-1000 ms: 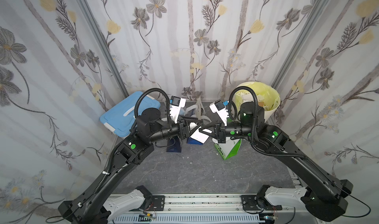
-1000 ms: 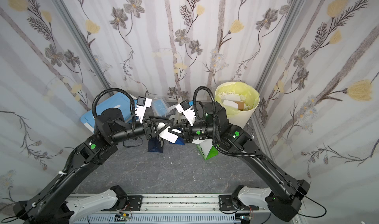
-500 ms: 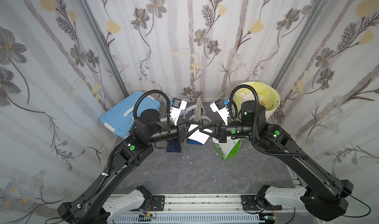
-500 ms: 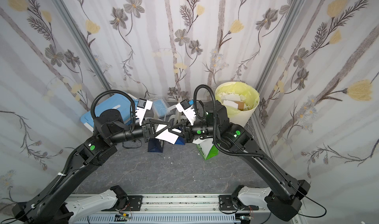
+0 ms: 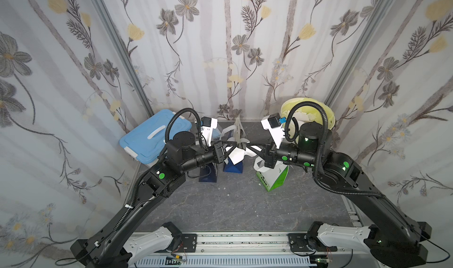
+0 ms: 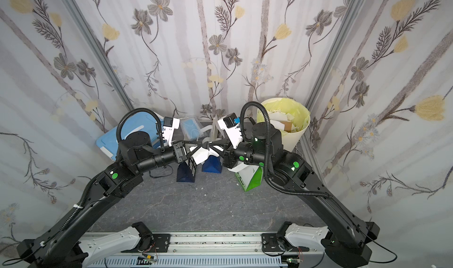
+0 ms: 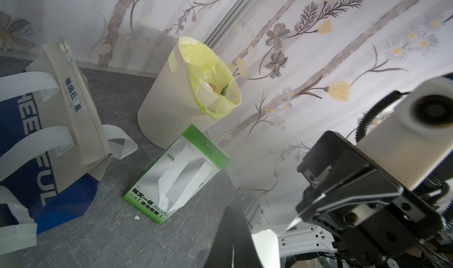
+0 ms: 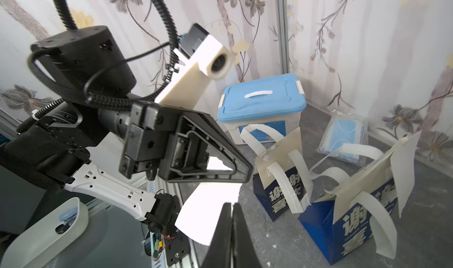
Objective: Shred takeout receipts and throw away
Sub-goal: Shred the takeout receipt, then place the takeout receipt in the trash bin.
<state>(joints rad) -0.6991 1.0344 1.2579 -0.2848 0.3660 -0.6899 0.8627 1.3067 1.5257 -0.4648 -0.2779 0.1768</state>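
Right wrist view shows my right gripper (image 8: 231,206) and left gripper (image 8: 248,174) both clamped on one thin white paper receipt (image 8: 208,210), held in mid-air near two dark blue paper bags (image 8: 282,195).

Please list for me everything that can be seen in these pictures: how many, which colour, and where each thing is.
takeout receipt: 1, white, in the air between the two hands
dark blue paper bags: 2, dark blue with white handles, mid-table towards the back
green-and-white bag: 1, next to the bin
bin: 1, cream with yellow-green liner, back right corner, paper pieces inside
storage box: 1, white with blue lid, back left corner
mask pack: 1, clear with blue masks, by the back wall
paper scraps: a few, white, on the table
table: 1, dark grey
left hand: 1, black, shut on the receipt
right hand: 1, black, shut on the receipt
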